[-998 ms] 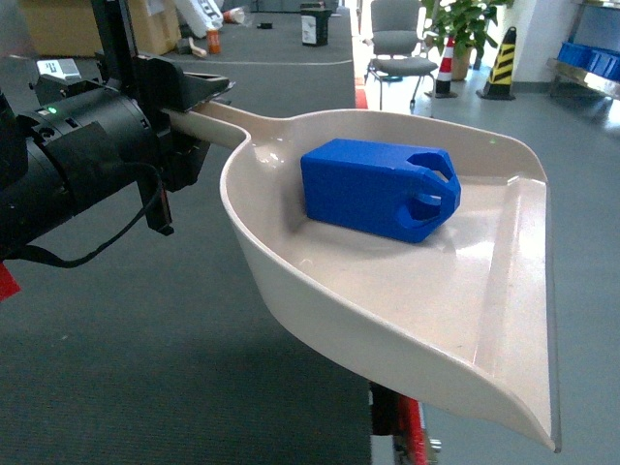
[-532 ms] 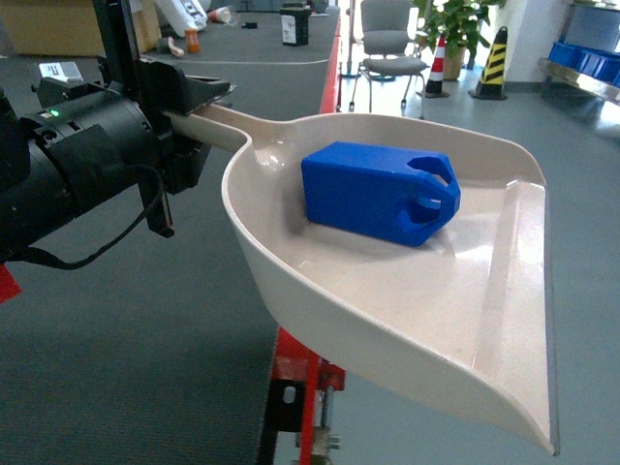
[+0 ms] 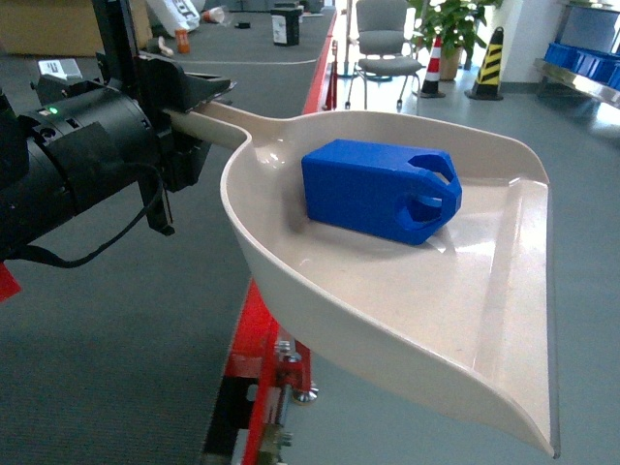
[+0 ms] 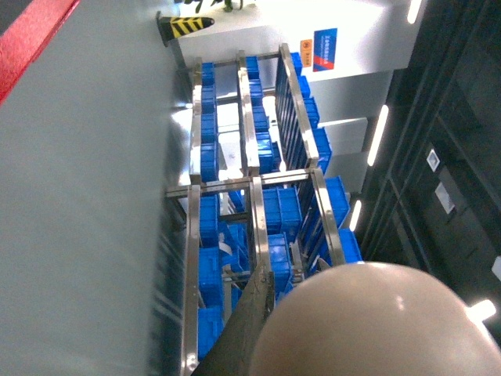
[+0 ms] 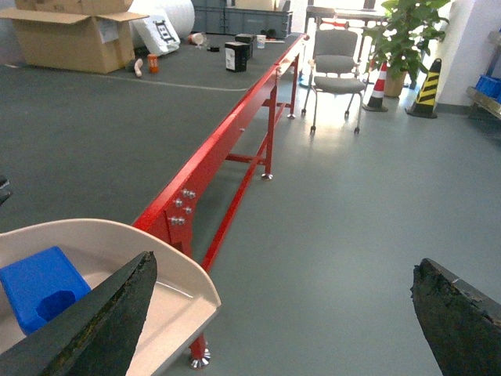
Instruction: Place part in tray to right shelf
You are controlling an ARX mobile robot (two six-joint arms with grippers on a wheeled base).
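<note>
On the head view I see my left gripper [image 3: 189, 121] clamped on the handle of the tray [image 3: 320, 310], which hangs out over the floor, with the part [image 3: 380, 189] lying loose in the pan near the back wall. Nothing pins it, so a tilt toward the open lip or a jolt from the base could slide it out.

The left wrist view shows the tray's rounded underside [image 4: 376, 325] and the shelf rack [image 4: 250, 188] of blue crates beyond.

In the right wrist view my right gripper [image 5: 282, 313] is spread wide and empty, with the tray's rim [image 5: 188, 274] passing close to the red rail [image 5: 227, 145]; I could clip it.
</note>
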